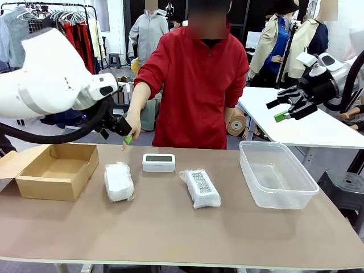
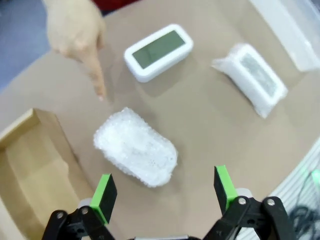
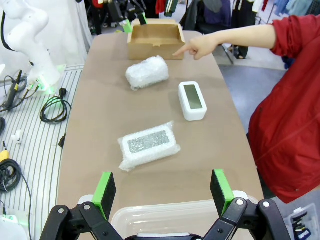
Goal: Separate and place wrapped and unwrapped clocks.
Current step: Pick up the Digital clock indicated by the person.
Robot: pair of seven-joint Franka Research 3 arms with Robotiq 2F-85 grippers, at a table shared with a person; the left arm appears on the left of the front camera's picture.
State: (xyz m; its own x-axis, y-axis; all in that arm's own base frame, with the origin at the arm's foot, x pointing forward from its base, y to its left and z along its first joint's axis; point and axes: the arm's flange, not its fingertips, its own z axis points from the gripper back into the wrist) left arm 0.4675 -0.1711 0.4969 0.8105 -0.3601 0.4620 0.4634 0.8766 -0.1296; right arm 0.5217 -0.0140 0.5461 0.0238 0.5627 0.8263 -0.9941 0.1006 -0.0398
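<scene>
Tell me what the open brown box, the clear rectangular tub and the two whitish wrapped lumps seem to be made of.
Open brown box: likely cardboard, matte, with a folded flap. Clear rectangular tub: probably plastic, glossy and see-through. Whitish wrapped lump near the box and whitish wrapped lump near the tub: apparently bubble wrap, pebbly translucent film.

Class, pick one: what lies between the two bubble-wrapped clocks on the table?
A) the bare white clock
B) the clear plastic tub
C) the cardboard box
A: the bare white clock sits between the left wrapped clock and the right wrapped clock; the cardboard box and clear plastic tub stand at the table's ends.
</scene>
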